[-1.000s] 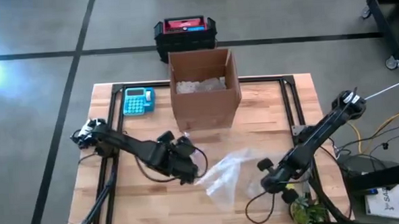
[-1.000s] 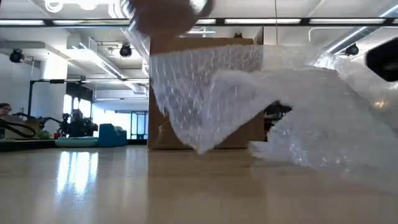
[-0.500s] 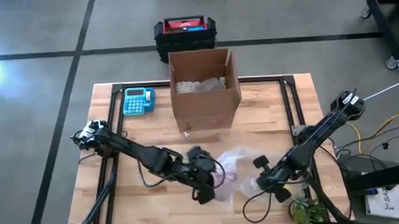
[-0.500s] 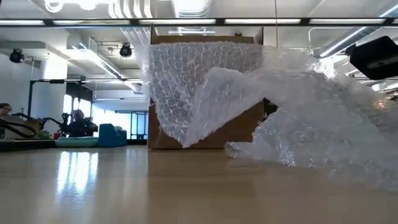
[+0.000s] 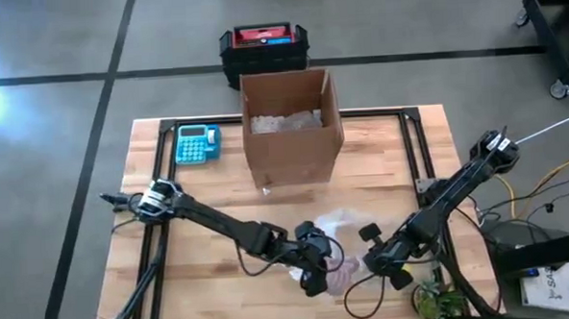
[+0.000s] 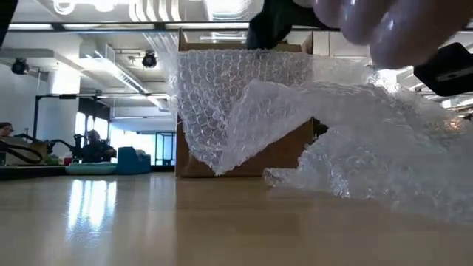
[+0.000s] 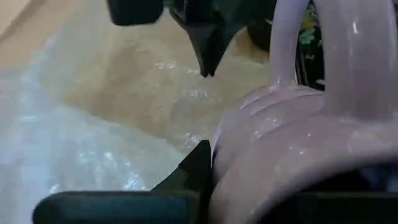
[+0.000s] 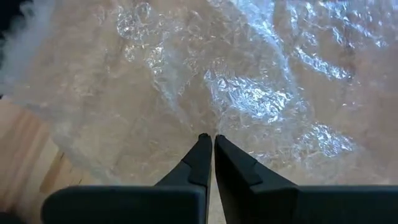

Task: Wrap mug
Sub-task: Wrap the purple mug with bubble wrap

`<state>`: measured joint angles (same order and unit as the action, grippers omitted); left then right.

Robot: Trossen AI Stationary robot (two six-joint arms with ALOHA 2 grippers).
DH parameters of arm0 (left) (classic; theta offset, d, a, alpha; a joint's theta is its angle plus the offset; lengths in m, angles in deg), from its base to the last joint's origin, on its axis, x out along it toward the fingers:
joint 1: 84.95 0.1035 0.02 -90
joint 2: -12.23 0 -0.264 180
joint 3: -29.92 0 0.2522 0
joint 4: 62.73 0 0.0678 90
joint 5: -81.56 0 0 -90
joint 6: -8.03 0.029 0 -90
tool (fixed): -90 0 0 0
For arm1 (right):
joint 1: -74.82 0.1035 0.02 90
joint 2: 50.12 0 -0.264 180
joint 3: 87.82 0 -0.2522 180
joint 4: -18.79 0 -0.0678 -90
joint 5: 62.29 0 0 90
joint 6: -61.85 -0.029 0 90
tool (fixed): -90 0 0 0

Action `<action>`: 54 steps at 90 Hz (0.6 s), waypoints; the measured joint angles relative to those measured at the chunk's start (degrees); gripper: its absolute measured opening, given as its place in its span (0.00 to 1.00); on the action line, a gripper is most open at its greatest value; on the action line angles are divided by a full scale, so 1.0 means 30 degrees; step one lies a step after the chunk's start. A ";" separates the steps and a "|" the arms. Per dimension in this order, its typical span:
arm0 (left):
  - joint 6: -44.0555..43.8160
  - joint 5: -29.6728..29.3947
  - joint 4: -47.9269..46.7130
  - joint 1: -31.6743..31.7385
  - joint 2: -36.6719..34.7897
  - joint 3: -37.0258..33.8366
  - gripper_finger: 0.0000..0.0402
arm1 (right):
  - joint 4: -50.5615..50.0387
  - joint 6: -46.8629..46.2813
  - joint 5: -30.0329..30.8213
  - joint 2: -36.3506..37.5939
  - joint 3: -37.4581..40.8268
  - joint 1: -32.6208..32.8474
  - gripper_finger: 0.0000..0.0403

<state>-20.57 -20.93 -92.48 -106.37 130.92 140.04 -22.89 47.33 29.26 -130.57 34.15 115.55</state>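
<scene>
Mug, pale pink and glossy, sits clamped in my left tool near the front edge of the tabletop, low over the crumpled bubble wrap. From my left wrist its ribbed body and looped handle fill the near side, with the sheet spread on the wood beyond it. In the low view the mug shows only as a pink blur at the top, above the heaped plastic.

Starting at the left, a blue calculator lies on the tabletop's far left part, well apart from my left arm. An open cardboard box stands at the far middle, and a black and red case rests on the floor behind it.

Just right of the mug, my right tool is at the sheet's right edge, fingers pressed together over the wrap; whether they pinch a fold of it, I cannot tell.
</scene>
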 joint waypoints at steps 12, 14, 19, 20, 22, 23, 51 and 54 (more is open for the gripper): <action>-0.0084 -0.1514 -0.1385 0.0697 0.0733 -0.0054 0.08 | -0.0007 -0.0153 -0.0011 -0.0116 0.0000 0.0071 0.01; -0.0090 -0.2024 -0.2043 0.0805 0.0737 -0.0064 0.08 | -0.0015 -0.0207 -0.0007 -0.0121 0.0000 0.0122 0.01; -0.0137 -0.3516 -0.4207 0.1048 0.0709 0.0056 0.08 | 0.0039 -0.0309 -0.0032 -0.0131 0.0000 0.0274 0.01; -0.0142 -0.3875 -0.4722 0.1082 0.0677 0.0102 0.08 | 0.0063 -0.0313 -0.0050 -0.0131 0.0000 0.0323 0.01; -0.0204 -0.4595 -0.5777 0.1150 0.0604 0.0171 0.08 | 0.0104 -0.0313 -0.0163 -0.0131 0.0000 0.0429 0.01; -0.0281 -0.4917 -0.6356 0.1188 0.0560 0.0213 0.08 | 0.0122 -0.0313 -0.0237 -0.0131 0.0000 0.0496 0.01; -0.3422 -0.9560 -1.7622 0.2073 -0.1239 0.1247 0.08 | 0.0444 -0.0310 -0.1031 -0.0131 0.0000 0.2639 0.01; -0.3660 -0.9602 -1.7880 0.2066 -0.1581 0.1268 0.08 | 0.0343 -0.0343 -0.1048 -0.0131 0.0000 0.2830 0.01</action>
<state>-31.55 -49.73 -146.12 -100.18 126.17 143.84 -21.86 46.30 26.12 -130.96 34.15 124.04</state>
